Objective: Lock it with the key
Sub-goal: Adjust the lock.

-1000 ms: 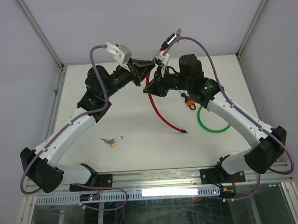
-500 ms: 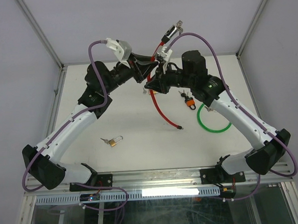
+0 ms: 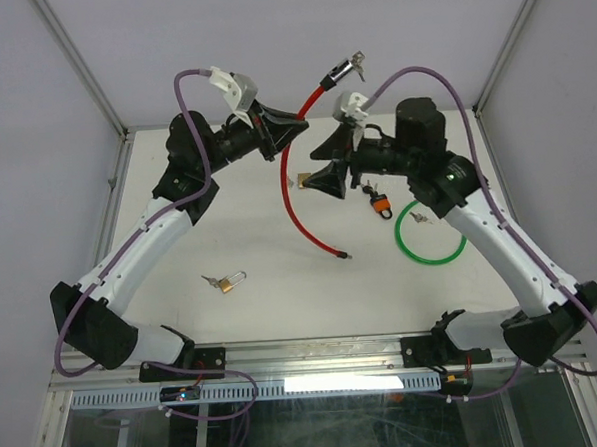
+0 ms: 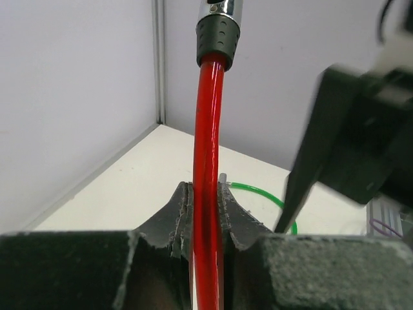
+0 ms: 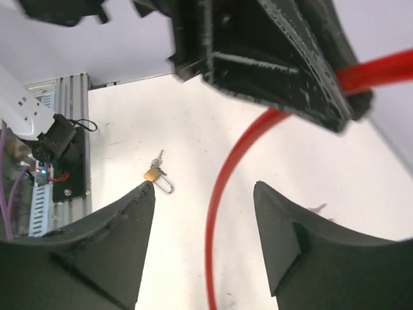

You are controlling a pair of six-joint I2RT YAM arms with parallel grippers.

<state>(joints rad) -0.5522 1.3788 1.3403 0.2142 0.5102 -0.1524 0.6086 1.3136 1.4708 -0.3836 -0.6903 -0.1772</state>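
A red cable lock (image 3: 293, 199) hangs in the air from my left gripper (image 3: 295, 127), which is shut on the cable just below its black and chrome head (image 3: 343, 71). A small metal key (image 3: 358, 58) seems to jut from that head. In the left wrist view the red cable (image 4: 206, 161) runs straight up between the closed fingers (image 4: 233, 208) to the head (image 4: 219, 29). My right gripper (image 3: 327, 160) stands open beside the cable, holding nothing. In the right wrist view the cable (image 5: 222, 194) curves between the spread fingertips (image 5: 143, 197) without touching them.
A brass padlock (image 3: 228, 280) with keys lies on the table at the front left, also seen as the padlock (image 5: 157, 174) in the right wrist view. An orange padlock (image 3: 382, 206) and a green cable ring (image 3: 429, 239) lie under the right arm.
My right gripper has opened, let go of the cable and drawn back to the right. The left gripper keeps its hold, and the cable's free end has swung left.
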